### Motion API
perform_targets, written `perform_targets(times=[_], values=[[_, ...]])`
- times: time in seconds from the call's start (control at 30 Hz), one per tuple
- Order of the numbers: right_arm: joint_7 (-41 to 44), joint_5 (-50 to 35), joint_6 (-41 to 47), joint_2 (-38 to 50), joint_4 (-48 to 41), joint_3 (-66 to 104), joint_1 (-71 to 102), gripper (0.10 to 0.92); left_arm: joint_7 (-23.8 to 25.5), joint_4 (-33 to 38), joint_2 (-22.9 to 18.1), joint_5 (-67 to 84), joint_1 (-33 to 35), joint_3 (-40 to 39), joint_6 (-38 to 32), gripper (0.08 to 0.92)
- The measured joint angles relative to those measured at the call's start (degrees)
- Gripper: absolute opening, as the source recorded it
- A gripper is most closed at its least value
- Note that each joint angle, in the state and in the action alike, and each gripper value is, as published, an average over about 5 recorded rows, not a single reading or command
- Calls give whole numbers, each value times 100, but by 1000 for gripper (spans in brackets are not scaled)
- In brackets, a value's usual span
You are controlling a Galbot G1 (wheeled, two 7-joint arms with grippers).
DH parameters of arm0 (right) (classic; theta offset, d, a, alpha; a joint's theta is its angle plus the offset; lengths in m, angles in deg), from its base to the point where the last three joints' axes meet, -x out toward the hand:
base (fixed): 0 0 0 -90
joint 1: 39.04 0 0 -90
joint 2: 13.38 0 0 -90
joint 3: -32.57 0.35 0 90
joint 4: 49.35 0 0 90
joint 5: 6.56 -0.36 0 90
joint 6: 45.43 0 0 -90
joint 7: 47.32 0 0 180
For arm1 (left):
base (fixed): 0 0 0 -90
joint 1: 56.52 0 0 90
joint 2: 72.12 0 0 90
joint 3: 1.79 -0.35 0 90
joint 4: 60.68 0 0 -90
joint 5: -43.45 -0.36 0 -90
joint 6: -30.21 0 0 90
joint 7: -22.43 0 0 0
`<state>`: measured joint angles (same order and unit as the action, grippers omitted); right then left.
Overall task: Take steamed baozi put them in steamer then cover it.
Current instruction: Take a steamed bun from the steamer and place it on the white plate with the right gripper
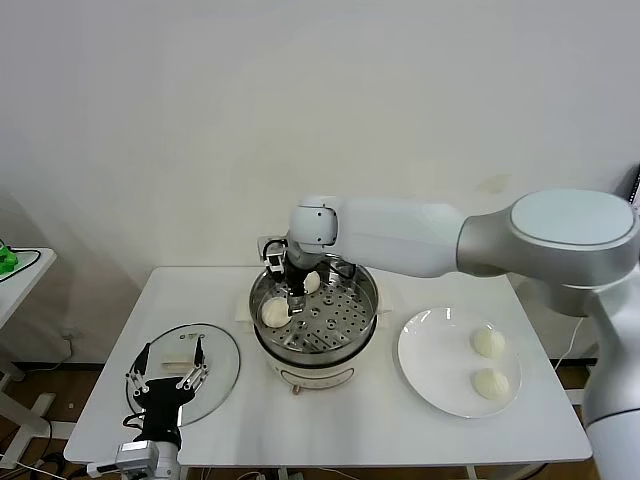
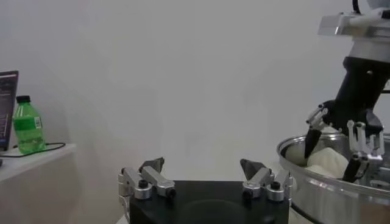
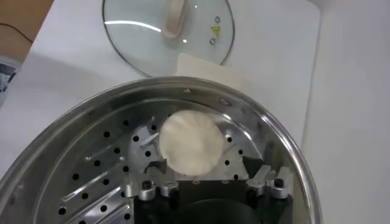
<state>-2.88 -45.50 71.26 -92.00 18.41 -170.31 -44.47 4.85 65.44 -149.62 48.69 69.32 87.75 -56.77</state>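
The steamer (image 1: 366, 292) stands mid-table, a shiny steel pot with a perforated tray (image 3: 97, 176) on a cream base. My right gripper (image 1: 291, 303) reaches down into it and is open. One baozi (image 3: 190, 141) lies on the tray between its fingers (image 3: 252, 165), which stand clear of the bun. A second baozi (image 1: 312, 283) rests at the back of the pot. Two more baozi (image 1: 488, 343) (image 1: 490, 383) sit on the white plate (image 1: 430, 345) to the right. My left gripper (image 1: 168, 378) hovers open over the glass lid (image 1: 215, 352) at the front left.
The lid has a cream handle (image 3: 175, 17) and lies flat on the table beside the steamer. A green bottle (image 2: 27, 125) stands on a side table at the far left. The table's front edge runs just past the lid and plate.
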Motion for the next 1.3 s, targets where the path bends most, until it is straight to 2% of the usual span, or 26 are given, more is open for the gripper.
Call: perform_targets(times=[0.4, 0.8, 1.0, 1.3], values=[[320, 611, -349, 1449, 793, -46, -796, 823, 0, 69, 6, -97, 120, -70, 1, 823], [1305, 2162, -1693, 3640, 1729, -142, -984, 823, 1, 37, -34, -226, 223, -141, -9, 823], [1646, 2960, -2110, 4558, 2080, 266, -351, 823, 6, -1, -59, -311, 311, -123, -51, 823], [1832, 3920, -2261, 5669, 2343, 1749, 1606, 823, 18, -49, -119, -443, 439, -155, -120, 823]])
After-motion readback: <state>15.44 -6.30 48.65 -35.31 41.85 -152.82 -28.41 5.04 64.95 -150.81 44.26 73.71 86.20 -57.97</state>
